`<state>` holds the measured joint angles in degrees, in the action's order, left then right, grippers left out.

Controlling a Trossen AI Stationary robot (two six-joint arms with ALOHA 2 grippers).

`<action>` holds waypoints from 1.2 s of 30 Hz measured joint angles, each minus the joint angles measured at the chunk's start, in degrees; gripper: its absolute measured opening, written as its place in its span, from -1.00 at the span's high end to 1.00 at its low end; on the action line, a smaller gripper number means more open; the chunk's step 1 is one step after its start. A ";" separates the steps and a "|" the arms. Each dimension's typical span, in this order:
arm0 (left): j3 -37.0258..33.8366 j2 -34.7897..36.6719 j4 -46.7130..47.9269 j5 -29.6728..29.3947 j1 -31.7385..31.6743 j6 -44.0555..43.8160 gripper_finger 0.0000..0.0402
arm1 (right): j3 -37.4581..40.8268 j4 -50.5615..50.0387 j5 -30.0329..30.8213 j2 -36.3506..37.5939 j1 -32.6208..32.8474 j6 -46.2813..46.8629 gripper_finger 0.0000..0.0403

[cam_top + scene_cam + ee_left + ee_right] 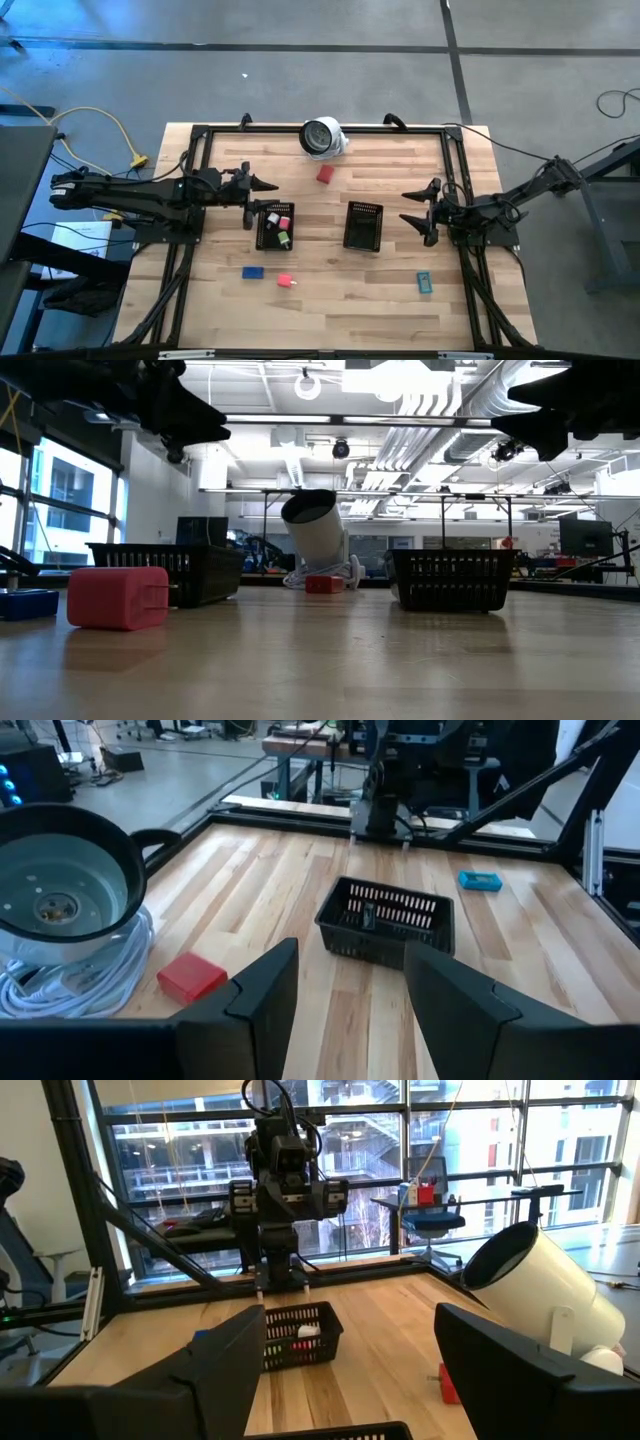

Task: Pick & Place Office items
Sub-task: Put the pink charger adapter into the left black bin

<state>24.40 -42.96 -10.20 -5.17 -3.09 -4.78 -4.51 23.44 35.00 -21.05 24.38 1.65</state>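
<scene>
- On the pale wood-plank table point(330, 300), seen from above, two black mesh trays sit mid-table: the left tray point(274, 226) holds small pieces in white, pink and green, the right tray point(363, 225) a dark piece I cannot make out. Four blocky pieces lie loose: a red block point(325, 174) near the white round camera point(322, 137), a blue block point(252, 271) and pink block point(285, 281) in front of the left tray, a teal block point(424, 283) toward the right edge. The left gripper point(262, 187) hovers beside the left tray, fingers parted, empty; the right gripper point(418, 206) hovers just right of the right tray, spread wide, empty.
- At table height, the pink block point(118, 597) stands closest, matte with a side groove; both trays show wire-grid walls, and the camera point(312, 528) leans tilted between them.
- In the left wrist view, two dark angular fingers point(262, 992) stand apart, nothing between; beyond lie the red block point(192, 977), the right tray point(386, 920) and the teal block point(480, 880).
- In the right wrist view, the fingers point(225, 1362) are wide apart and empty; the left tray point(297, 1336) sits beyond, the smooth white camera point(545, 1300) to one side.
</scene>
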 joint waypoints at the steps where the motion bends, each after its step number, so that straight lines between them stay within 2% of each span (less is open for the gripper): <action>1: 0.00 0.00 -0.17 0.00 0.00 0.00 0.12 | 0.00 0.00 0.00 0.01 0.00 0.00 -0.38; 28: 0.00 0.00 -0.26 0.00 0.00 0.85 0.12 | -0.02 -0.48 -0.02 -0.01 -0.02 1.49 -0.38; 36: 0.00 0.00 -0.17 0.04 0.00 -2.60 0.12 | -0.02 -0.57 -0.49 -0.01 -0.02 1.55 -0.38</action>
<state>24.40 -42.96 -10.37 -5.13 -3.09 -7.38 -4.54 22.87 34.51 -21.06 24.36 3.20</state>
